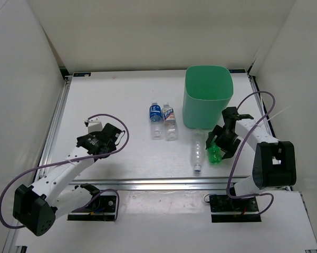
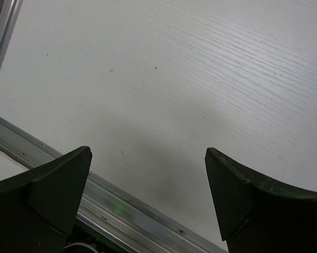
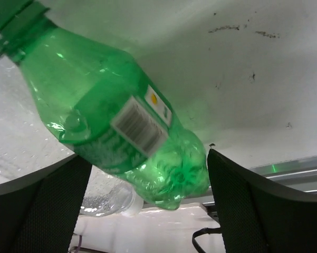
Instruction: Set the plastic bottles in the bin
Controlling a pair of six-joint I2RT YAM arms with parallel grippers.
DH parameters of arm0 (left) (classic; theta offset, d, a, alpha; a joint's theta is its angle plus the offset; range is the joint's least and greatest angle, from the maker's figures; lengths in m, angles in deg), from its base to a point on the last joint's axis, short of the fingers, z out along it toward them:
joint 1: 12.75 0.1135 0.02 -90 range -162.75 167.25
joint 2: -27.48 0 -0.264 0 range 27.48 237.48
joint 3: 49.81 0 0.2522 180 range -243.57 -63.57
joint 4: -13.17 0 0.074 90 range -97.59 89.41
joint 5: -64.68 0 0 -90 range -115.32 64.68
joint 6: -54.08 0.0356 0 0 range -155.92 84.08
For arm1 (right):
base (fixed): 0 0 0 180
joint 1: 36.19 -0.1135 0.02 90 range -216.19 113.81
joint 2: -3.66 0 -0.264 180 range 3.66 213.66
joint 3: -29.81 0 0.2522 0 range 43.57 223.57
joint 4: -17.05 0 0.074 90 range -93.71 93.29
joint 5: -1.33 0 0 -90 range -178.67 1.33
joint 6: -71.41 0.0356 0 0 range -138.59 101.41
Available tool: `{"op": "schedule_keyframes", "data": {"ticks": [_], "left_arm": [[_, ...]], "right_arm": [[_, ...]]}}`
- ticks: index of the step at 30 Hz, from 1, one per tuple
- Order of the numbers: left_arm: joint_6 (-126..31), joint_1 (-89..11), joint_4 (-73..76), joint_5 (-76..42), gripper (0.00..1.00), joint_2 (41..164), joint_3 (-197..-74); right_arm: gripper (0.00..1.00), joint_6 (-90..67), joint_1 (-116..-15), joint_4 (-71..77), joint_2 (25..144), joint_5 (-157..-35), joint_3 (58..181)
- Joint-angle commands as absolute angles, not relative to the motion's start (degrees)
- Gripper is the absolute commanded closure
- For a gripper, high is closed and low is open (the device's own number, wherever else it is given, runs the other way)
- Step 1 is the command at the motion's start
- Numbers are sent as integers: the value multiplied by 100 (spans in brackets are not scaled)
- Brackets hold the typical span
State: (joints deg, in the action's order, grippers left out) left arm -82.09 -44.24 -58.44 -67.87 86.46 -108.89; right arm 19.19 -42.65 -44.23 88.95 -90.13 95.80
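White table (image 1: 113, 100), aluminium rail (image 1: 163, 182)

I see the bin (image 1: 200, 113) standing upright on the far right. It is a tall mint-green tub, open on top. To its left, two clear bottles lie side by side with their caps pointing away from me. One is the blue-label bottle (image 1: 155, 120) and the other is the white-label bottle (image 1: 170, 121). The plain clear bottle (image 1: 198, 152) lies in front of the bin, white cap toward me. Just right of it is the green bottle (image 3: 116, 121). It is tilted, with its bottom end between the fingers of the right gripper (image 3: 149, 155).
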Motion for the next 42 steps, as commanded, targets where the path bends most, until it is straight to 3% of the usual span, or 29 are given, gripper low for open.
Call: {"op": "schedule_keyframes", "data": {"ticks": [1,8,14,21,26,32,39,42], "left_arm": [[-8259,-4448,-5843,-6962,0,8672,-10945],[-8259,-4448,-5843,-6962,0,8847,-10998],[-8259,-4448,-5843,-6962,0,8962,-10998],[-8460,-4448,-5895,-6909,0,9137,-11050],[-8619,-4448,-5948,-6909,0,9322,-11050],[-8681,-4448,-5948,-6962,0,9498,-11050],[-8733,-4448,-6140,-7041,0,9858,-11287],[-8856,-4448,-6457,-7173,0,10077,-11681]], "right_arm": [[12,1964,-4225,-4267,9005,-8947,9412],[37,2017,-3962,-4320,8752,-8999,9174],[51,2017,-3786,-4916,8058,-8947,9174],[65,2017,-3733,-6085,7204,-8947,10314],[69,2070,-3733,-7148,7080,-8700,12325],[71,2018,-3733,-7344,8116,-9138,15630],[71,2070,-3944,-6360,9909,-10044,16890],[64,2017,-4006,-6298,10358,-10229,17162]]}}
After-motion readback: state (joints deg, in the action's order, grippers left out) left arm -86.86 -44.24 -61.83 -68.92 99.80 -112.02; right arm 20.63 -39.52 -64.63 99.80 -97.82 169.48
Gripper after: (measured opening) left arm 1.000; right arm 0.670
